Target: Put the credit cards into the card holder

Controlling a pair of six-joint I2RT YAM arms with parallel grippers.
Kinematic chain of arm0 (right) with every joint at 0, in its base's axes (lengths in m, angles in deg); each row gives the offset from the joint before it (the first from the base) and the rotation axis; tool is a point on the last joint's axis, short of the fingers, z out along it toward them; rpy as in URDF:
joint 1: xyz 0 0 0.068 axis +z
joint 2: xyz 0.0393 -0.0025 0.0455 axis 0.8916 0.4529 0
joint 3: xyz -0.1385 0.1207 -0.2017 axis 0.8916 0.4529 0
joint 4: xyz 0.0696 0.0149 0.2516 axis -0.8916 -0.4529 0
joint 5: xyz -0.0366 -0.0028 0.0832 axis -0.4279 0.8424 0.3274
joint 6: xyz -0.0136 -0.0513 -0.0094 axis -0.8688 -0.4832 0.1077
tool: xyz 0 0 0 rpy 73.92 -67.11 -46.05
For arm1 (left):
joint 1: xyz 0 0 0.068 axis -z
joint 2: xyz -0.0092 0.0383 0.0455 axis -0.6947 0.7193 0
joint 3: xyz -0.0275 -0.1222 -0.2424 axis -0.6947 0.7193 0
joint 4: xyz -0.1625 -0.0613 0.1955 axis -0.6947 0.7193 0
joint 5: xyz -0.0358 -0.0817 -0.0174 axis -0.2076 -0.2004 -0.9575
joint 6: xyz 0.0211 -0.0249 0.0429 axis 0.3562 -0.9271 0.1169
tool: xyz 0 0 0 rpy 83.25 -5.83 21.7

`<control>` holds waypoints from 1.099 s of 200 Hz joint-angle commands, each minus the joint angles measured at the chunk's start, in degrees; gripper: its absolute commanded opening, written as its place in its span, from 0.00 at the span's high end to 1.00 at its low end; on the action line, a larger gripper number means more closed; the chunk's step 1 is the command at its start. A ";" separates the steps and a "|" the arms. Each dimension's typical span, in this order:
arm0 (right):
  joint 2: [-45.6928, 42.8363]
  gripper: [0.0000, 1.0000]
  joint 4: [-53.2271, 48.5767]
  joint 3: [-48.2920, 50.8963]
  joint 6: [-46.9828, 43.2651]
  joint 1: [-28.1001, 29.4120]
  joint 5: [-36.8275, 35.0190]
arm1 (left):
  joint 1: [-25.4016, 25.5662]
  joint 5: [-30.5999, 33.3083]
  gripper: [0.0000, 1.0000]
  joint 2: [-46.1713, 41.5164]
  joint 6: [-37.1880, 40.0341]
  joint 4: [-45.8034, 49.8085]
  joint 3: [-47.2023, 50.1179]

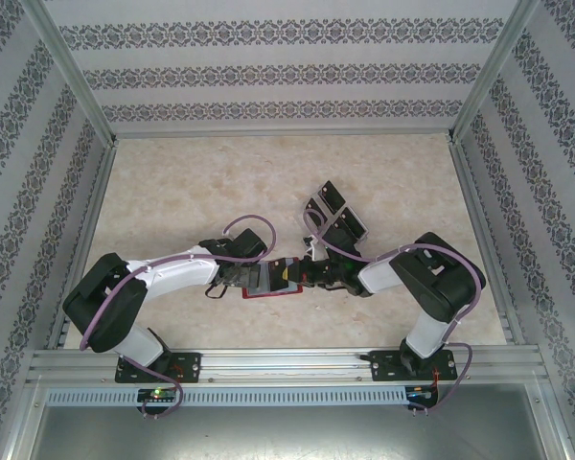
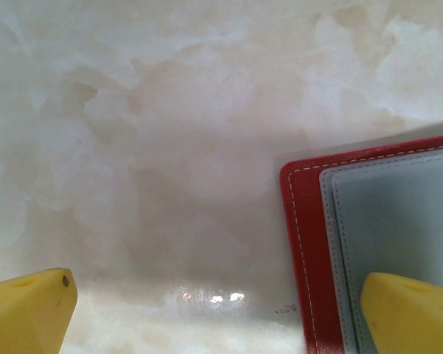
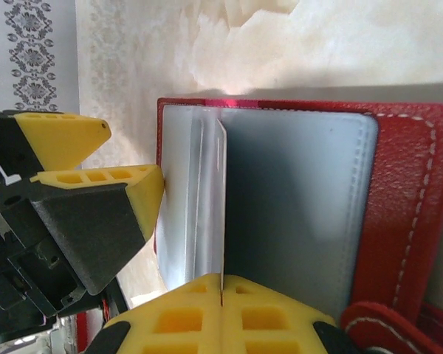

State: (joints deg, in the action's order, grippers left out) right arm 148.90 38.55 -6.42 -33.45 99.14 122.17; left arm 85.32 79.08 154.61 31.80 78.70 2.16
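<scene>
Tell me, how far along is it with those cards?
Done: the card holder lies open. In hand: the right gripper holds a black card on edge over the open holder; the left gripper hovers open beside it. Left: the other credit cards lie on the table, none visibly pocketed.

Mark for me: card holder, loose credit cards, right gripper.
card holder (image 3: 402, 184): right wrist view, on its red cover.
credit cards (image 1: 350, 224): top view, on one black card of the loose group.
right gripper (image 3: 221, 289): right wrist view, midway between its fingertips, which are shut on a black card.
</scene>
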 commanded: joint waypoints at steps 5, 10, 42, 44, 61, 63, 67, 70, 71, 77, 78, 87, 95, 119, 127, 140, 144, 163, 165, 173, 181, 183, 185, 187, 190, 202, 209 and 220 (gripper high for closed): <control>0.61 1.00 2.52 0.13 0.40 -0.66 0.48 | 1.13 3.24 0.00 -1.49 -0.79 4.58 0.18; 0.54 1.00 2.50 0.28 0.45 -0.73 0.48 | 1.13 3.73 0.00 -2.00 -0.60 4.95 -0.06; 0.25 1.00 2.17 1.07 0.45 -0.98 -0.32 | 1.13 3.98 0.00 -4.98 0.33 5.68 -2.07; 0.34 1.00 2.13 1.04 0.45 -1.00 -0.38 | 1.17 3.77 0.00 -5.12 0.45 5.50 -2.06; 0.34 1.00 1.79 1.23 0.26 -1.15 -0.73 | 1.59 2.27 0.00 -4.94 1.20 4.48 -3.02; 0.34 1.00 1.73 1.26 0.25 -1.15 -0.79 | 1.71 2.18 0.00 -4.83 1.23 4.32 -3.09; 0.34 1.00 1.55 1.34 0.20 -1.21 -0.97 | 1.96 1.99 0.00 -4.60 1.39 3.90 -3.27; 0.34 1.00 1.43 1.42 0.19 -1.19 -1.12 | 2.19 1.80 0.00 -4.41 1.43 3.58 -3.39; 0.29 1.00 1.38 1.43 0.19 -1.18 -1.15 | 2.23 1.75 0.00 -4.35 1.47 3.47 -3.43; 0.25 1.00 1.28 1.54 0.10 -1.31 -1.36 | 2.64 1.43 0.00 -3.91 1.59 2.95 -3.66; 0.25 1.00 1.17 1.58 0.10 -1.33 -1.41 | 2.68 1.39 0.00 -3.84 1.64 2.81 -3.69; 0.26 1.00 1.02 1.81 0.05 -1.42 -1.54 | 3.21 0.97 0.00 -2.99 1.62 2.09 -3.85; 0.34 1.00 1.00 1.88 0.11 -1.57 -1.63 | 3.57 0.60 0.00 -2.16 1.71 1.26 -3.90; 0.16 1.00 0.63 2.22 -0.02 -1.80 -1.89 | 4.55 -0.38 0.00 -0.51 1.53 -1.73 -3.46; 0.16 1.00 0.54 2.19 -0.14 -1.89 -1.98 | 4.72 -0.57 0.00 0.02 1.51 -2.48 -3.34; 0.16 1.00 0.35 2.40 -0.16 -1.97 -2.15 | 4.89 -0.83 0.00 1.08 1.45 -3.15 -3.12; 0.18 1.00 0.32 2.40 -0.17 -2.10 -2.22 | 4.91 -0.83 0.00 1.38 1.47 -3.23 -3.04; 0.35 1.00 0.26 2.70 -0.19 -2.32 -2.60 | 4.91 -0.03 0.00 2.64 0.62 -1.48 -2.97; 0.38 1.00 0.27 2.72 -0.22 -2.34 -2.64 | 4.91 0.13 0.00 2.76 0.45 -1.12 -2.90; 0.50 1.00 0.23 2.78 -0.14 -2.41 -2.77 | 4.91 0.92 0.00 2.87 -0.14 0.21 -2.77; 0.59 1.00 0.19 2.92 -0.13 -2.54 -2.90 | 4.91 1.64 0.00 2.92 -0.70 1.45 -2.44; 0.60 1.00 0.19 2.87 -0.11 -2.58 -2.94 | 4.89 1.80 0.00 2.92 -0.82 1.74 -2.35; 0.67 1.00 0.19 2.85 -0.15 -2.61 -2.95 | 4.90 1.90 0.00 2.92 -0.90 2.01 -2.29; 0.73 1.00 0.19 2.89 -0.10 -2.57 -2.93 | 4.86 2.02 0.00 2.92 -1.05 2.25 -2.18; 0.78 1.00 0.19 2.89 -0.08 -2.63 -2.99 | 4.90 2.22 0.00 2.92 -1.24 2.56 -2.01; 0.86 1.00 -0.09 2.89 -0.08 -2.75 -3.12 | 4.91 2.48 0.00 2.75 -1.69 3.34 -1.12; 0.96 1.00 -0.21 3.01 -0.11 -2.85 -3.21 | 4.91 2.52 0.00 2.57 -1.97 3.47 -0.58; 1.02 1.00 -0.41 2.96 -0.09 -2.93 -3.30 | 4.91 2.71 0.00 2.19 -2.26 3.68 0.16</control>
State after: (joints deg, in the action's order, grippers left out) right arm 148.90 39.65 -4.65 -33.06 96.92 121.43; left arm 89.43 79.71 157.08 31.39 78.35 -0.09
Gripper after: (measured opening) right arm 0.057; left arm 0.999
